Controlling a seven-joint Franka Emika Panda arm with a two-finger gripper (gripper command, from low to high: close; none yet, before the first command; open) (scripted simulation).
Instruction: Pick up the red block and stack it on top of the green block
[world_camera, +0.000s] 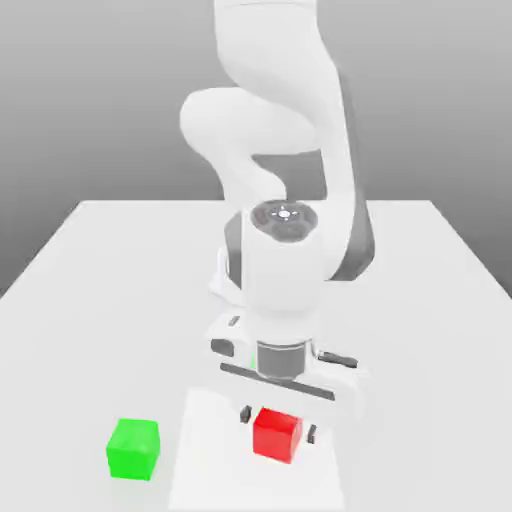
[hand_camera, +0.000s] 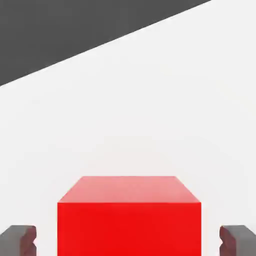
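Red block (world_camera: 277, 433) sits on the white table (world_camera: 120, 250), straddled by the lowered gripper (world_camera: 278, 424).
Both fingers flank the red block, one per side; in the hand view slim gaps show between the pads (hand_camera: 20, 239) and its faces, so the claw looks partly open, holding nothing yet. Judged from this, the pinch should finish squarely on opposite faces before any lift, keeping the cube from twisting. Green block (world_camera: 133, 449) rests near the red block, toward the exterior view's left, with nothing standing between them.
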